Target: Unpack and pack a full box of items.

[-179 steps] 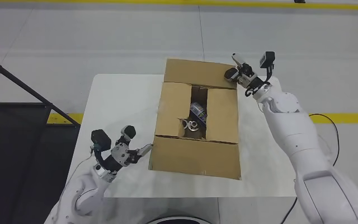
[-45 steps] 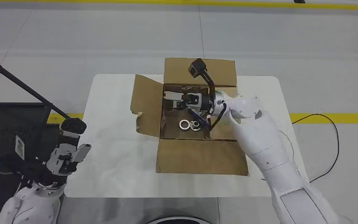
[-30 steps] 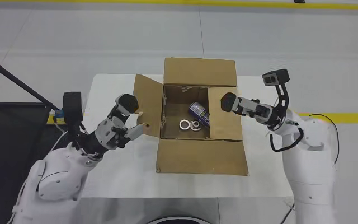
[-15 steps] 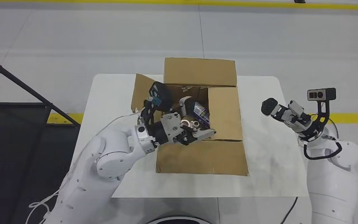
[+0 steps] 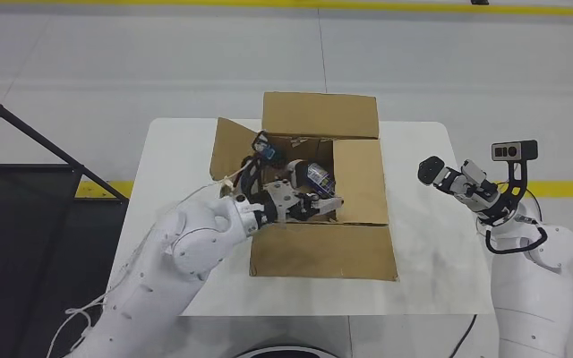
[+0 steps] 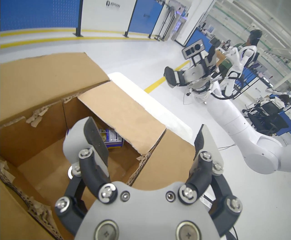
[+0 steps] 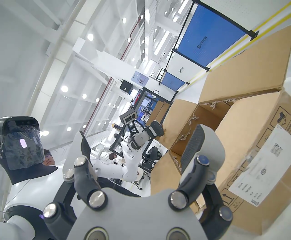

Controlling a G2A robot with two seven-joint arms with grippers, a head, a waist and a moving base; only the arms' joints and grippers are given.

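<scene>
We saw the brown box point(image 5: 313, 255), torn flaps splayed, mouth upward, can point(image 5: 320, 178) lying sideways inside; left pincer point(image 6: 145, 131) and right pincer point(image 7: 141, 136) gaped.

A white tabletop point(image 5: 170, 152) stands on a pale grey floor point(image 5: 161, 54) (crossed by thin seams). One yellow line point(image 5: 269, 4) runs along the far edge of the floor. A second yellow strip point(image 5: 98, 190) shows at both sides of the tabletop. To the left lies a dark mat point(image 5: 45, 259), with a black bar point(image 5: 40, 139) slanting above it. Blue wall panels point(image 6: 38, 13) stand far off, and round ceiling lights point(image 7: 90, 36) shine overhead.
</scene>
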